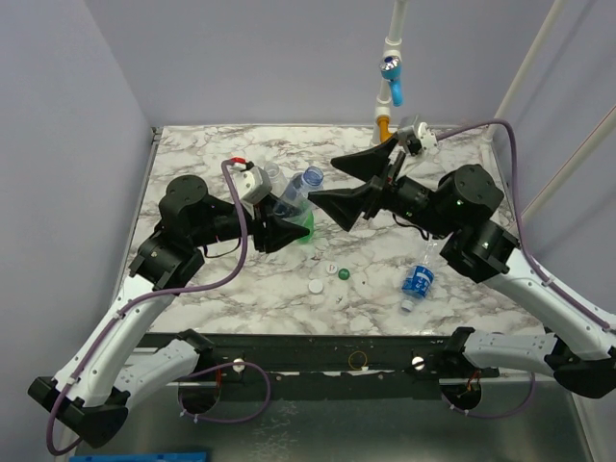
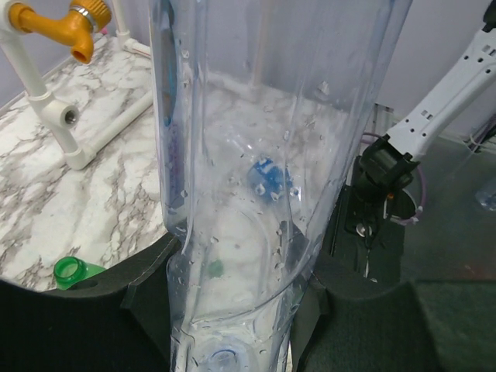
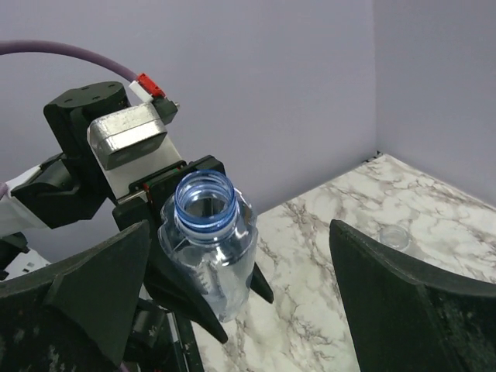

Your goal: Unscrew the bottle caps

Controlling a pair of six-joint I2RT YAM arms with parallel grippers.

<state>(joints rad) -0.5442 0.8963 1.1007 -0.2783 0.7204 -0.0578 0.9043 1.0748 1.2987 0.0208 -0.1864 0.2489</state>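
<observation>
My left gripper [image 1: 282, 228] is shut on a clear bottle [image 1: 296, 196] and holds it tilted above the table. The bottle fills the left wrist view [image 2: 263, 194], squeezed between my left gripper's [image 2: 232, 310] jaws. Its mouth with a blue neck ring [image 3: 204, 202] is open, with no cap on it. My right gripper [image 1: 322, 180] is open and empty, its jaws standing wide either side of the bottle's mouth without touching it [image 3: 248, 310]. A green bottle [image 1: 307, 229] sits behind the left gripper, its open neck in the left wrist view [image 2: 71, 271]. A white cap [image 1: 316, 286], a green cap [image 1: 344, 274] and another white cap [image 1: 330, 268] lie on the table.
A small clear bottle with a blue label [image 1: 418, 280] lies on its side at the front right. Another clear open bottle [image 1: 272, 174] stands behind the left gripper. White pipes with a blue valve [image 1: 392, 75] and an orange valve [image 2: 77, 23] stand at the back.
</observation>
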